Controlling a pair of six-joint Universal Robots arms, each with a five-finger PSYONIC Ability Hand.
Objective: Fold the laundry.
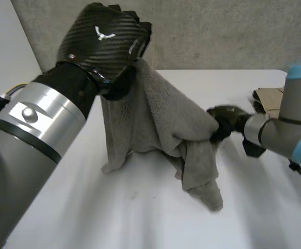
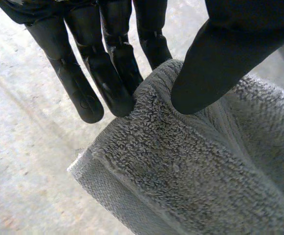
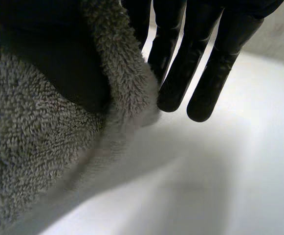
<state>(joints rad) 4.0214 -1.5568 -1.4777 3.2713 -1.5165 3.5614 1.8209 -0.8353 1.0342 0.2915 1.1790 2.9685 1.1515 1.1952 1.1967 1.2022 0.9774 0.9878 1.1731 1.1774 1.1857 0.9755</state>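
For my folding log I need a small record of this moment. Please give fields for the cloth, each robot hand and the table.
cloth: grey terry towel, hanging bunched, lower ends reaching the table
left robot hand: raised high, thumb and fingers pinching the towel's top edge
right robot hand: lower, pinching a side fold of the towel
surface: white table
fold state: no neat fold yet

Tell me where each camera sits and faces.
Head view: behind and between the arms, looking down at the white table; both arms, left hand and right hand show.
Left wrist view: along its palm, fingers and thumb pinching the grey terry towel.
Right wrist view: along its palm, fingers holding the towel's edge.
All share the towel.
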